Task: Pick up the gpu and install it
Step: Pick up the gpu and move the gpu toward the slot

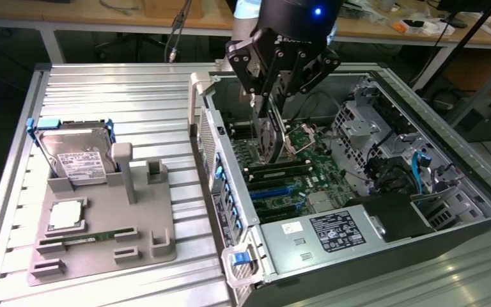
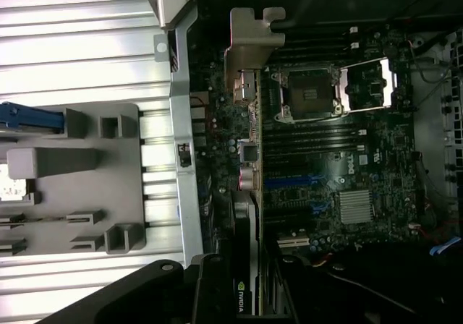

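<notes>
Black flat gpu card [image 1: 268, 137] with silvery bracket, gripped upright by the black tool [image 1: 273, 93] over the open grey computer case's [image 1: 225, 185] green motherboard [image 1: 314, 163], may miss its slot if tilted.

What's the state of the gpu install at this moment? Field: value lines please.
claw: shut on the gpu, above the open case
gpu: held on edge, hanging down over the motherboard; slot contact cannot be told
hard drive: standing in the gray fixture, exterior view's left
memory stick: lying in the same fixture
</notes>
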Available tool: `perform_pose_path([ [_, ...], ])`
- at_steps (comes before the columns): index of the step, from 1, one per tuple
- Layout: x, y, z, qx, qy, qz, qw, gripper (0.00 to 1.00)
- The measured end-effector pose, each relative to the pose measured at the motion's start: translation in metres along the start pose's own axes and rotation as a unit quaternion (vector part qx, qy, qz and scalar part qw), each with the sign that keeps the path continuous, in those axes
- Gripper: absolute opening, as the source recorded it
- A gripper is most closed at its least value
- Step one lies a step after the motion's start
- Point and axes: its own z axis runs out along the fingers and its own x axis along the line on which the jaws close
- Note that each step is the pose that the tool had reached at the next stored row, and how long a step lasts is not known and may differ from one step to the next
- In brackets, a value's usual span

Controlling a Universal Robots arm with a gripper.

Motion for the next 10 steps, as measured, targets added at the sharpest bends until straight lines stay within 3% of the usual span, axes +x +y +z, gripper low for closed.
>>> perform_pose_path([
  [10, -0.014, 0.0011, 0.0004, 0.0, 0.0, 0.0, 1.0, 0.27],
])
